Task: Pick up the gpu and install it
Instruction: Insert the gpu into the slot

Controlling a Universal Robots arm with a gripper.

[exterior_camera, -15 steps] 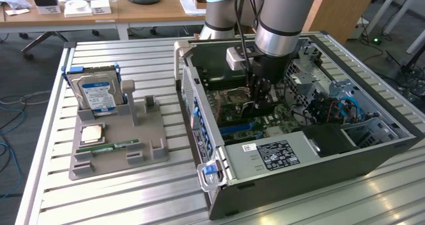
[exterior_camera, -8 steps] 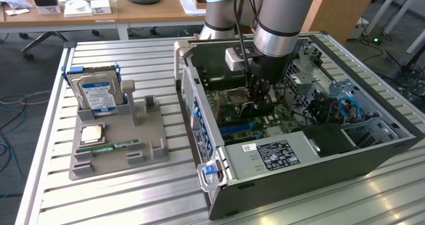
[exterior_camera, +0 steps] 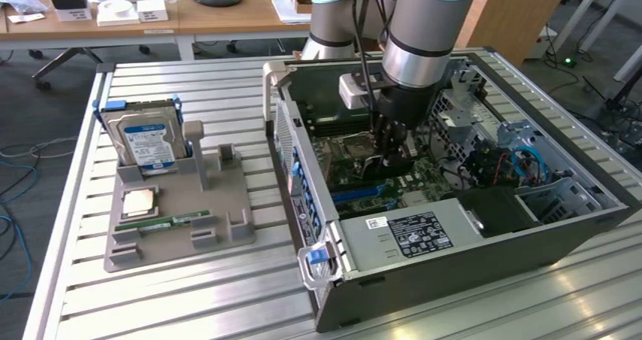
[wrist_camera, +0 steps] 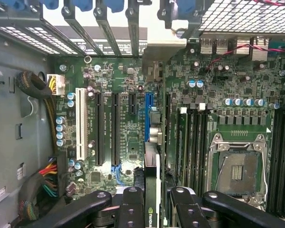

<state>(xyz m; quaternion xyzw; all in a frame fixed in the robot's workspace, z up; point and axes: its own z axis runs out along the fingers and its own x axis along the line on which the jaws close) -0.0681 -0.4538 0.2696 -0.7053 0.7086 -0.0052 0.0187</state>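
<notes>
Exterior view's left first: well apart from the gripper (exterior_camera: pixel 392 158), a hard drive (exterior_camera: pixel 149 141) stands upright in a grey holder (exterior_camera: pixel 225 204), its blue-and-white label too small to read; a memory stick (exterior_camera: pixel 162 222) lies flat on the same holder, nearer the camera; toward the exterior view's right stands the open computer case (exterior_camera: pixel 452 280), and the gripper hangs inside it over the motherboard (exterior_camera: pixel 431 178); nearer the camera than the gripper, a black label (exterior_camera: pixel 416 233) with white print sits on the power supply (exterior_camera: pixel 361 242), its writing not legible. On the wrist view the fingers (wrist_camera: pixel 133 204) are clamped on the gpu (wrist_camera: pixel 151 166), held edge-on between them; a green logo (wrist_camera: pixel 151 212) on its edge appears to read NVIDIA; the card's far end lies just beside a blue slot (wrist_camera: pixel 147 114) ahead of the fingertips; white print beside the slots is too fine to read.
</notes>
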